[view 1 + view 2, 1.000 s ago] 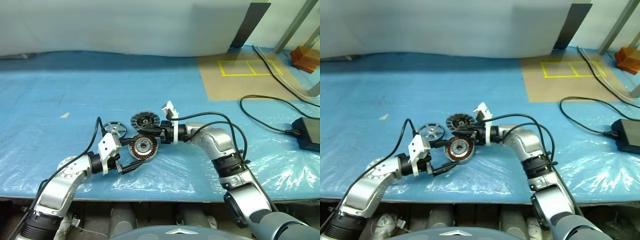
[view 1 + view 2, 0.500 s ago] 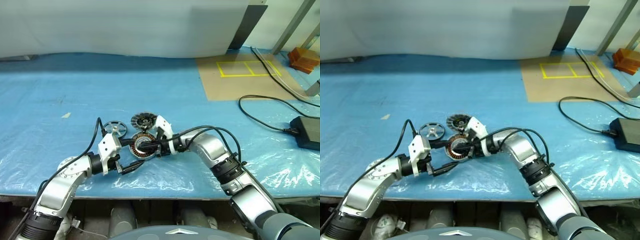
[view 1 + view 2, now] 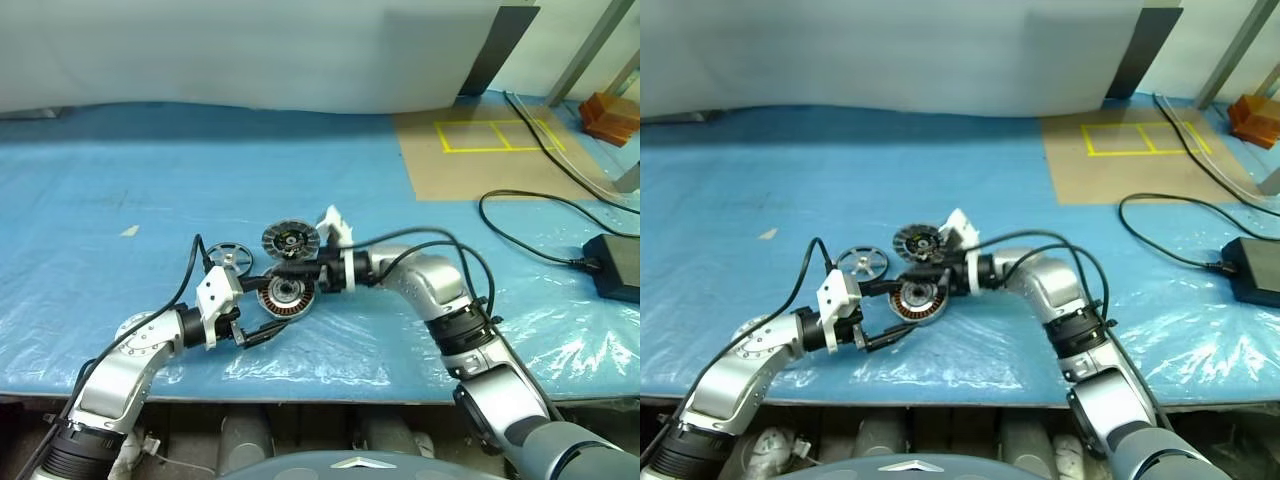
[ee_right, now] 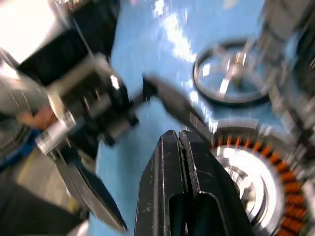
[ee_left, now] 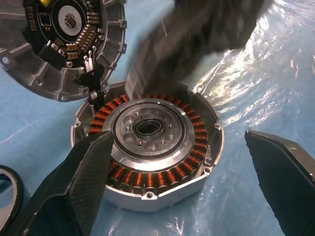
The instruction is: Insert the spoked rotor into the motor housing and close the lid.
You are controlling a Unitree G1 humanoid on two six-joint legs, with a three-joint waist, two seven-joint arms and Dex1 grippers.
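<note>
The motor housing (image 3: 285, 296), a silver puck ringed with copper windings (image 5: 152, 142), lies on the blue sheet. My left gripper (image 3: 274, 305) stands open astride it; one finger (image 5: 74, 187) overlaps its rim and the other finger (image 5: 285, 172) is apart from it. My right gripper (image 3: 274, 271) is shut on nothing and points left, with its tip (image 4: 179, 147) over the housing's far rim. The lid (image 3: 290, 240), a ribbed grey disc, sits just behind the housing. The spoked rotor (image 3: 229, 255) lies flat to the lid's left, behind my left gripper.
A black cable (image 3: 520, 235) and a power brick (image 3: 612, 266) lie at the right. A brown board with yellow tape (image 3: 480, 150) lies at the back right, with an orange object (image 3: 610, 115) beyond it. The table's front edge (image 3: 320, 388) is close below the arms.
My right gripper has swung lower and rolled a little, its shut fingers now lying across the housing's far rim. The left arm has not moved.
</note>
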